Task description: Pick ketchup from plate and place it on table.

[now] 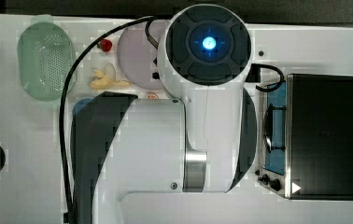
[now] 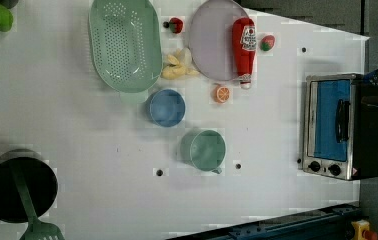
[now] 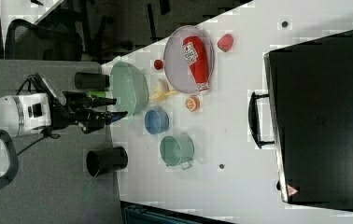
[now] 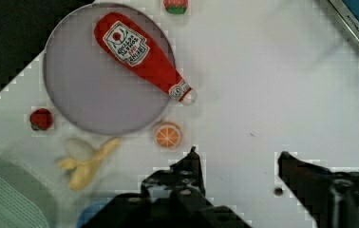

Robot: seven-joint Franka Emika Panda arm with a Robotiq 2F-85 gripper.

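White table (image 2: 77,125) w/ a toaster oven (image 2: 339,132) at the left view's right. Lilac plate (image 4: 80,102) carries the red ketchup bottle (image 4: 142,59) lying flat, cap end poking over the rim nr an orange slice (image 4: 168,135). Gripper (image 4: 237,159) hangs apart from both, fingers spread, nothing btwn them.

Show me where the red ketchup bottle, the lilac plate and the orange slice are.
red squeeze ketchup bottle (image 2: 243,57): left view, its red body.
round flat lilac-grey plate (image 2: 208,42): left view, bare surface.
small round orange slice (image 2: 221,93): left view, its centre.
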